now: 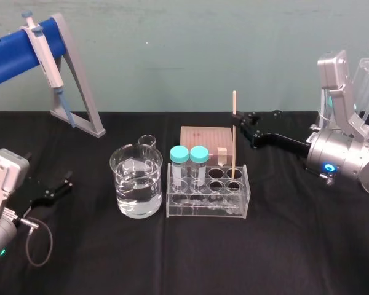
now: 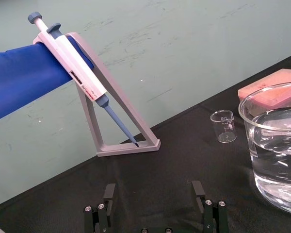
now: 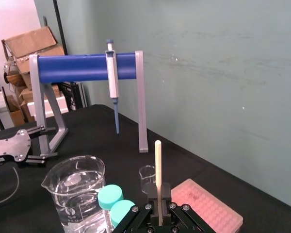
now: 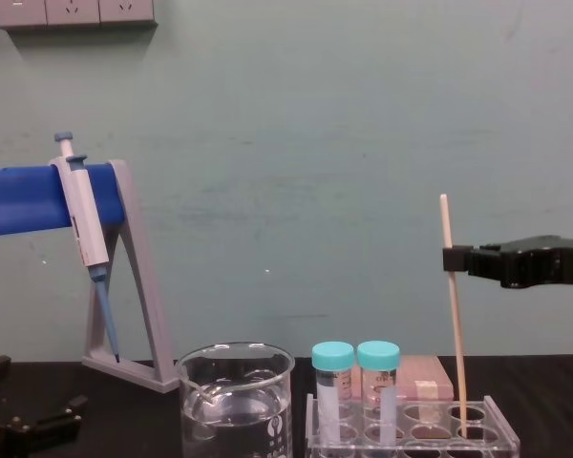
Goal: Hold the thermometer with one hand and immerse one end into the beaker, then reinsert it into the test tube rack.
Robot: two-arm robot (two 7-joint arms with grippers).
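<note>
right hand (image 1: 236, 118): reaches in level from the right, clamped high on thermometer (image 1: 232, 147)
thermometer: upright, foot in right-end hole of test tube rack (image 1: 207, 208)
left gripper (image 1: 64, 182): parked low, fingers apart, left of beaker (image 1: 136, 184)

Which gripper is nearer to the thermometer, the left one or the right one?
Right. The right gripper is shut on the thermometer near its top, above the test tube rack. The left gripper is open, far off on the beaker's left side.
</note>
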